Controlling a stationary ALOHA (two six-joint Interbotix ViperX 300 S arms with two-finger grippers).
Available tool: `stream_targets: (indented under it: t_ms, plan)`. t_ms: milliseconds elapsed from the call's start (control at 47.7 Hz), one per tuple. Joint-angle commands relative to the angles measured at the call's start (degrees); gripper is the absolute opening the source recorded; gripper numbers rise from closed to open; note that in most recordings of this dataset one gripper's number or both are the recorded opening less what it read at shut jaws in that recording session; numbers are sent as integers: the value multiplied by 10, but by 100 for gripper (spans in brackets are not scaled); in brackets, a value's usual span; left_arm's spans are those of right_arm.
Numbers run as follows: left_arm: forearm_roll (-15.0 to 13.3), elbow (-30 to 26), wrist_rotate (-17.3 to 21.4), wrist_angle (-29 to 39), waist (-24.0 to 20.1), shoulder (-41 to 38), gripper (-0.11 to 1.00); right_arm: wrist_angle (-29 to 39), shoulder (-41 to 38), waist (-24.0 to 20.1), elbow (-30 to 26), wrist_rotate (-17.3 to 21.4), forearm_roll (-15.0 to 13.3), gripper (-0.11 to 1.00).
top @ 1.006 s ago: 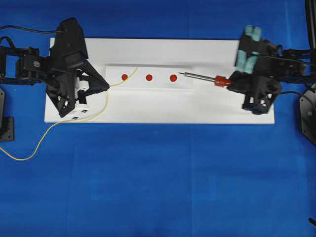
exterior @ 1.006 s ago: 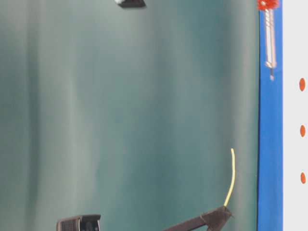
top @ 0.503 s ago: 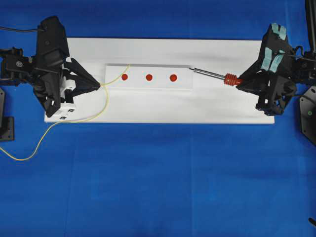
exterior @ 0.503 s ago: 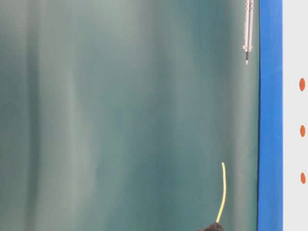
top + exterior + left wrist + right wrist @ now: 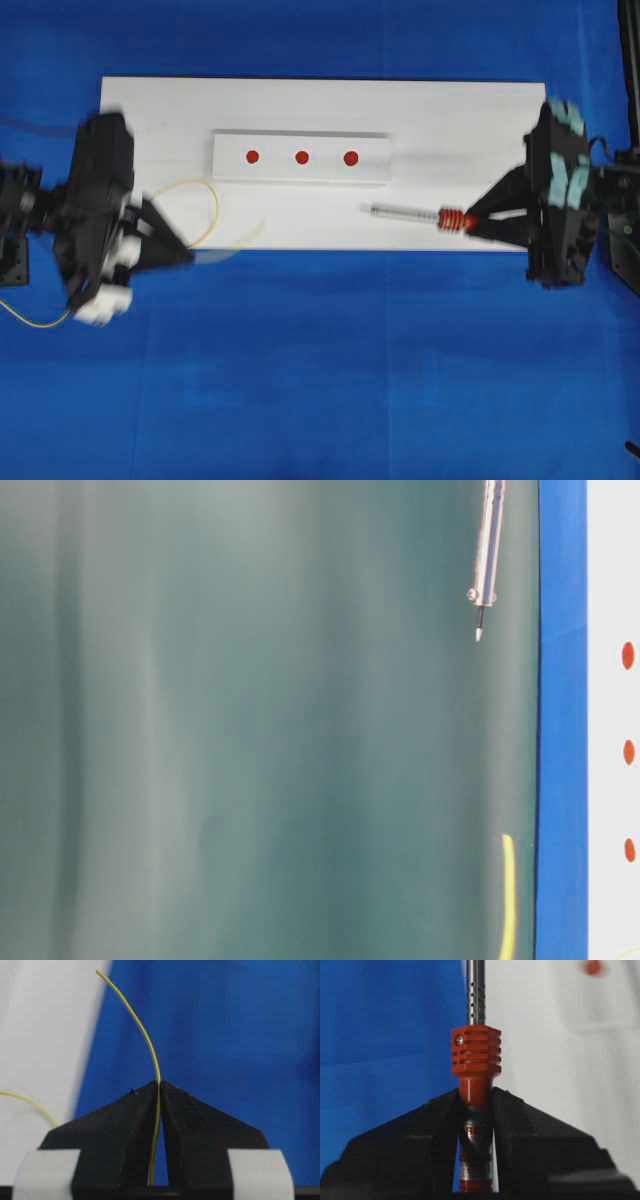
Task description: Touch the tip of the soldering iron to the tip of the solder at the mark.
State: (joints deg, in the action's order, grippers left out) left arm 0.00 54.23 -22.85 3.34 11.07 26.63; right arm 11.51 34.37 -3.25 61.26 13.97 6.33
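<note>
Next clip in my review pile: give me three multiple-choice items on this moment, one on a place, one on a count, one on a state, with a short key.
1. Where is the soldering iron's tip, seen from overhead?
A. On the middle red mark
B. Over the white board, below the raised strip's right end
C. Over the blue cloth left of the board

2. How many red marks are on the raised strip?
A. Two
B. Three
C. Five

3. How does the left gripper stand?
A. Shut on the solder
B. Wide open, empty
C. Shut on the iron's handle

Key: 1 B, the shaft lies level below and right of the strip, clear of every mark. 2 B, three dots sit in a row in the overhead view. 3 A, the left wrist view shows the yellow wire pinched between closed jaws, its free end curving upward.
</note>
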Motion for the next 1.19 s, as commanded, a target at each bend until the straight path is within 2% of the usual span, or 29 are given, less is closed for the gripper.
stream_targets:
  t_ms: [0, 168, 440, 671, 943, 1174]
  plan:
    - [0, -1, -1, -30, 45, -7, 3, -27, -11, -37, -16, 1, 1, 6]
    - [0, 22, 0, -115, 98, -48, 3, -74, -59, -89, -14, 1, 2, 6]
    - [1, 40, 6, -190, 108, -156, 3, -176, -198, -142, -18, 2, 5, 6]
    - [1, 31, 25, -243, 112, -262, 3, -230, -307, -173, -36, 2, 33, 6]
    - [1, 25, 36, -258, 121, -288, 3, -253, -371, -195, -59, 3, 43, 6]
    - [1, 19, 38, -243, 127, -290, 3, -255, -381, -198, -67, 3, 48, 7]
